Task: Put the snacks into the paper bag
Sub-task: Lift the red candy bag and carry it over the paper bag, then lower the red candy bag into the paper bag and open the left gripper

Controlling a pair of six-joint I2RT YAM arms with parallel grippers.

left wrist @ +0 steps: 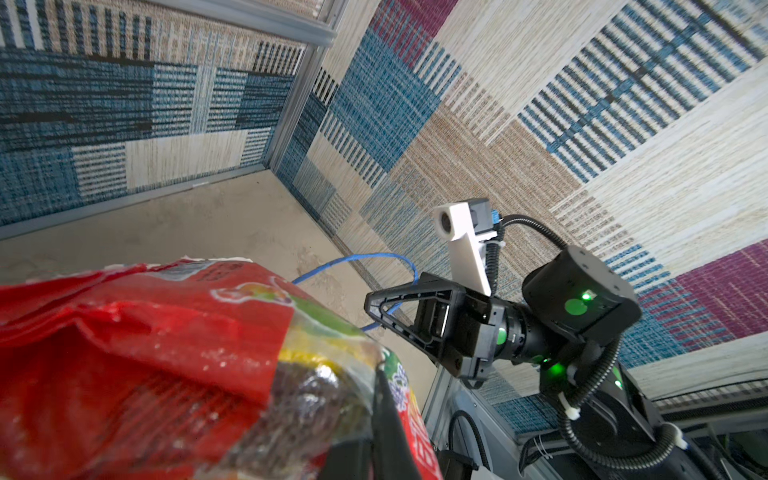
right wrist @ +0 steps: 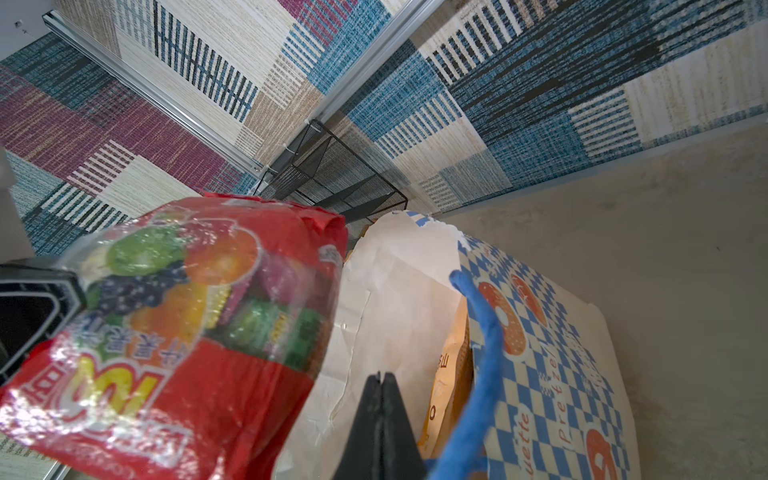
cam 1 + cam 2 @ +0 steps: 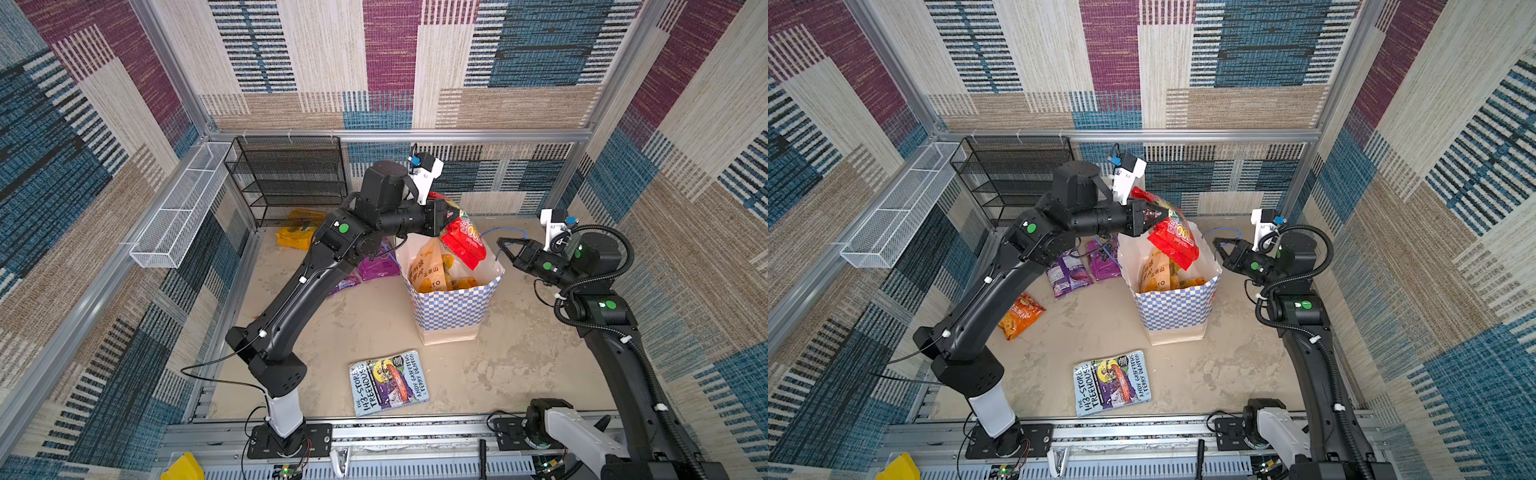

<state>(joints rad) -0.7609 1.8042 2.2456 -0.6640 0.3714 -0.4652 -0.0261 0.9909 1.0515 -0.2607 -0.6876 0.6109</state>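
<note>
My left gripper (image 3: 451, 216) is shut on the top edge of a red snack packet (image 3: 463, 243) (image 3: 1173, 245), which hangs over the open mouth of the paper bag (image 3: 451, 307) (image 3: 1175, 311). A pale orange packet (image 3: 428, 266) with Chinese characters stands inside the bag. My right gripper (image 3: 500, 243) (image 2: 379, 376) is shut on the bag's blue cord handle, just outside the bag's right rim. On the floor to the left of the bag lie a yellow packet (image 3: 297, 237), two purple packets (image 3: 1067, 276) (image 3: 1102, 259) and an orange packet (image 3: 1019, 316).
A blue "Treehouse" book (image 3: 388, 382) lies on the floor in front of the bag. A black mesh rack (image 3: 291, 178) stands at the back left, and a white wire basket (image 3: 183, 203) hangs on the left wall. Patterned walls enclose the floor.
</note>
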